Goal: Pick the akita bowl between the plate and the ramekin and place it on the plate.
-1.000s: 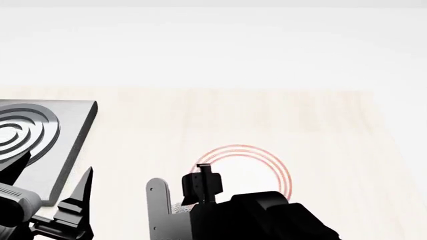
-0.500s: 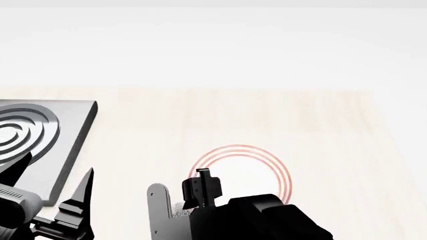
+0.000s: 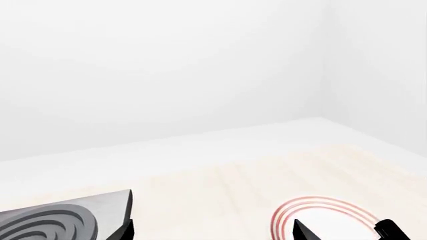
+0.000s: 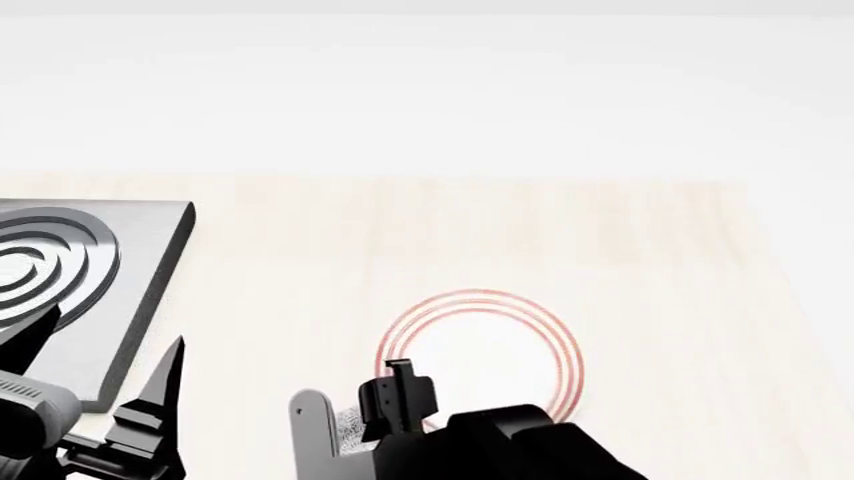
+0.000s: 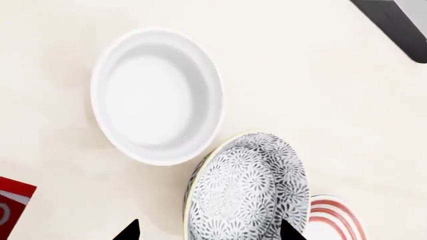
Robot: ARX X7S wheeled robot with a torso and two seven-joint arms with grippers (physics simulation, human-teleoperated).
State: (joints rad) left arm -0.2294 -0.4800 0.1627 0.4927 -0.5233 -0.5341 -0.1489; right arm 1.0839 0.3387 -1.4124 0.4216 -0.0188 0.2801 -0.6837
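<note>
the speckled bowl (image 5: 247, 192) stands upright, its open, patterned inside facing the right wrist camera, with a thin pale edge of its rim showing toward the white cup (image 5: 157, 95). it sits between the two dark fingertips (image 5: 128, 231) of the right hand (image 5: 207, 231), one tip on each side of it, but the right hand's fingers are wide apart, not yet grasping the bowl. the white cup stands upright on the pale wooden bench (image 5: 313, 85) just beside the bowl, its rim touching or nearly touching the bowl's rim; which one cannot be told. on the bowl's other side, a slice of the red-ringed plate (image 5: 333, 220) shows just beside it. a red item (image 5: 12, 207) lies on the bench beyond the cup, away from the bowl.

in the head view, the plate (image 4: 514, 340) lies flat on the bench (image 4: 641, 260), and the right arm partly covers the edge nearest the robot; a bit of speckle (image 4: 350, 425) shows at the right hand there. the grey slab with raised rings (image 4: 80, 270) lies well away from the plate on the left arm's side. the left hand (image 4: 100, 385) hangs over the slab's near corner with its fingers spread apart, released and holding nothing.
</note>
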